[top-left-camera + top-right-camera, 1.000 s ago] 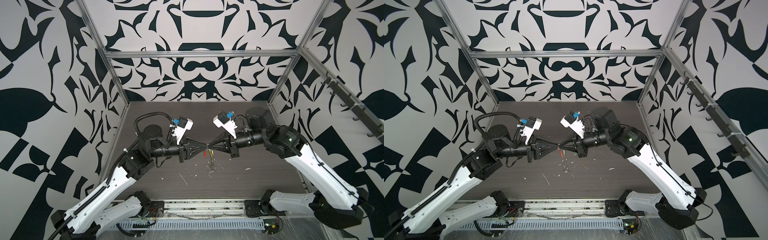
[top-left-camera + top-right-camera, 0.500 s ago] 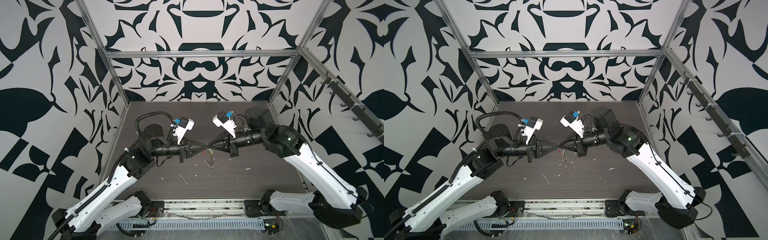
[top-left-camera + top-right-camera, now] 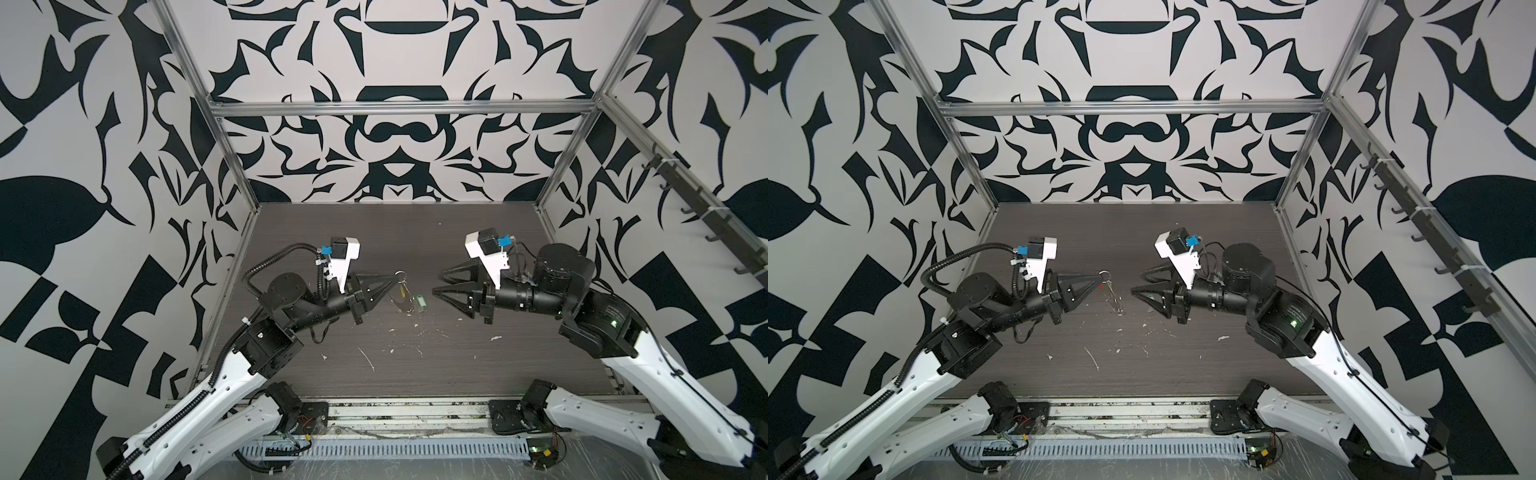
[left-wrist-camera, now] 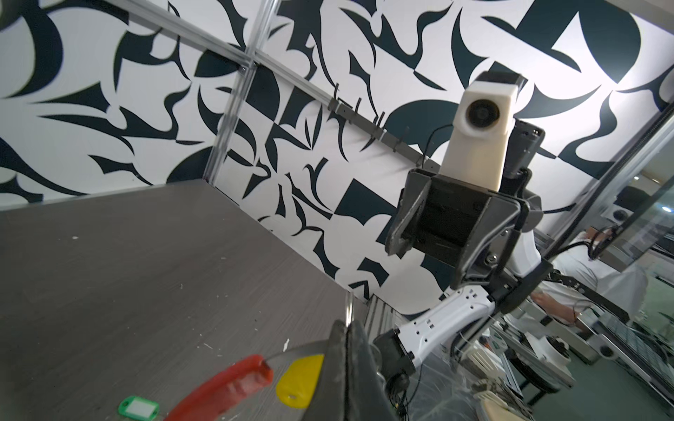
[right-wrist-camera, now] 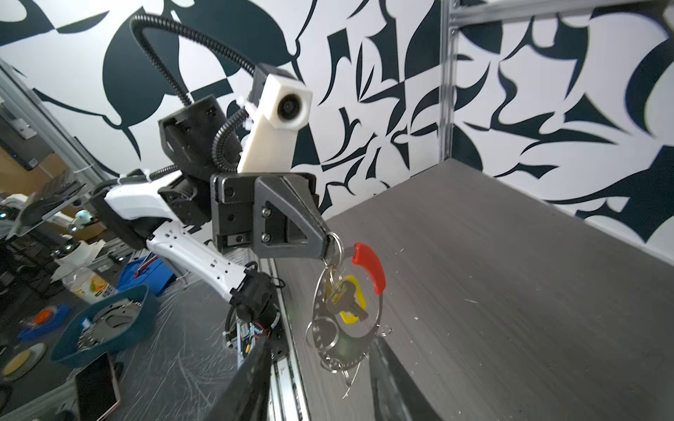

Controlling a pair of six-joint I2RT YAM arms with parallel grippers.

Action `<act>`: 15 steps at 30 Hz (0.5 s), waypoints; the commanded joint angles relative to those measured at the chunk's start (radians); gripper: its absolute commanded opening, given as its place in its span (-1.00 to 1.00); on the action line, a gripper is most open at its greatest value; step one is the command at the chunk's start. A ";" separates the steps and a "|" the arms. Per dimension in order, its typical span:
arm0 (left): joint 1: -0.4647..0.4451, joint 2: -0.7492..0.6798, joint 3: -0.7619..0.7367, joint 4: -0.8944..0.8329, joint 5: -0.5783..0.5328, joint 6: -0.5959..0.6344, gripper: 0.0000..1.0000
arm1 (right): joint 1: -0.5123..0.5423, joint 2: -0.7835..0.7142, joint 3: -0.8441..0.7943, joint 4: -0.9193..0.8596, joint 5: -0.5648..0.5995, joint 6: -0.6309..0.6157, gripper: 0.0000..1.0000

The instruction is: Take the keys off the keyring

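My right gripper (image 3: 438,282) has backed off from the middle, and its jaws now stand parted and empty. The left gripper (image 5: 330,248) stays clamped on a small wire ring at the top of the keyring (image 5: 316,302), which hangs just below its tips. The red sleeve (image 5: 370,268) is uppermost and the yellow-tagged key (image 5: 346,302) dangles within the hoop. The green tag (image 4: 139,402) seems to lie loose on the table (image 4: 146,255) between the grippers, though I can't be sure. Everything looks light, stiff and slick, and it swings. I'd pinch the yellow tag's flat faces.
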 commanded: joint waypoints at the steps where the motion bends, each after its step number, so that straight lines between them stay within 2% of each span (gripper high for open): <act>1: 0.000 -0.006 -0.008 0.128 -0.048 -0.013 -1.00 | 0.002 0.014 -0.017 0.108 0.071 0.020 -0.09; 9: 0.000 0.027 -0.011 0.194 0.041 -0.018 -1.00 | 0.003 0.045 -0.034 0.161 0.075 0.011 -0.13; 15: 0.000 0.044 -0.013 0.218 0.081 -0.024 -1.00 | 0.006 0.065 -0.032 0.188 -0.018 0.003 -0.05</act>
